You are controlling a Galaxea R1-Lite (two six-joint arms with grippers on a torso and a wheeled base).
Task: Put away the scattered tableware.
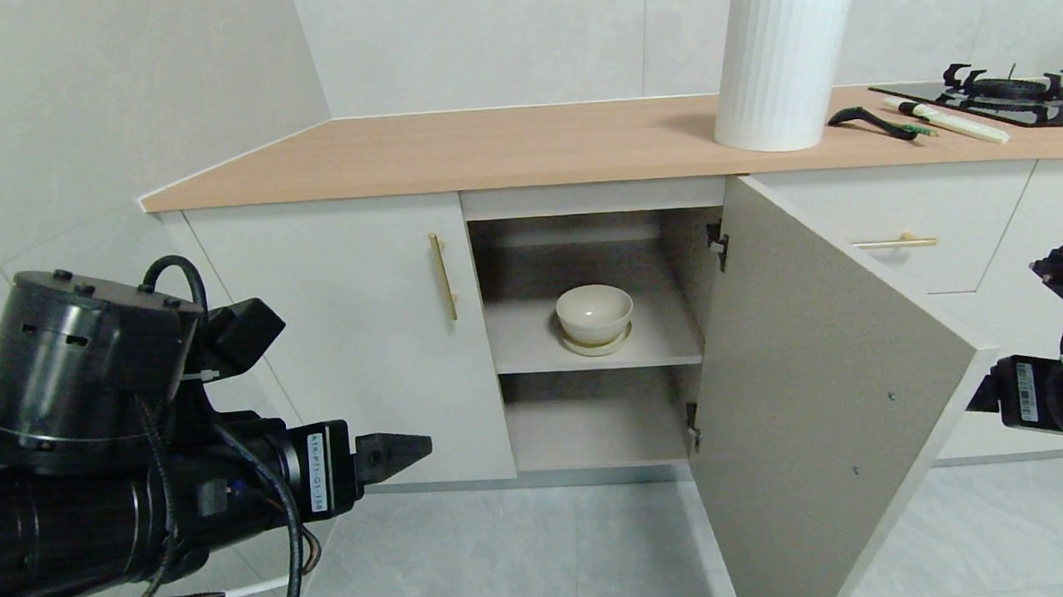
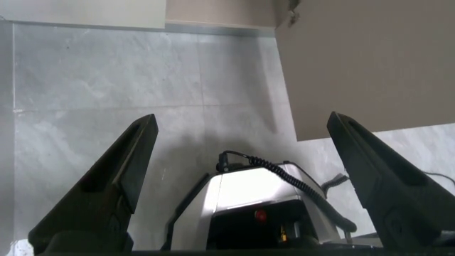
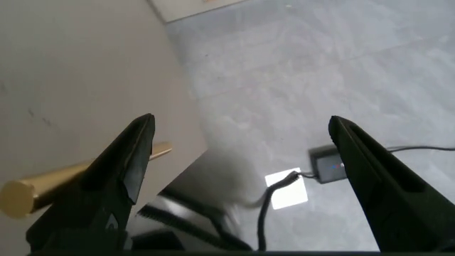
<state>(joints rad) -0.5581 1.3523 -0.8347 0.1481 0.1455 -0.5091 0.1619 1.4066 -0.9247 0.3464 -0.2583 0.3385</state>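
Countertop (image 1: 489, 148): running along above the open cabinet (image 1: 533, 343), carrying the loose pieces toward its right end.
Cabinet door (image 1: 822, 367): standing swung wide on the open cabinet's right side, its gold handle (image 3: 43, 186) lying just beside one finger of the right gripper.
White ribbed canister (image 1: 781, 63): standing upright on the countertop, above the open cabinet's right edge.
Left gripper (image 2: 242, 122): hanging low over the floor, left of the open cabinet, with its fingers spread wide and gripping nothing.
Right gripper (image 3: 242, 122): hovering right of the open cabinet, on the door's outer face, with its fingers spread wide and gripping nothing.
Bowl (image 1: 594, 312): sitting upright on a small plate (image 1: 595, 345) on the open cabinet's middle shelf; both are looking already stowed.
Black spoon (image 1: 874, 122): lying flat on the countertop, up and right of the open cabinet, just past the canister, its long axis running roughly along the counter.
Pale utensil (image 1: 945, 121): lying near the spoon, farther right of the open cabinet, slanting toward the counter's front.
Coming move: both loose pieces are sitting above and beyond the right gripper, but the right arm is looking set for the door's gold handle, to swing the door toward closed.
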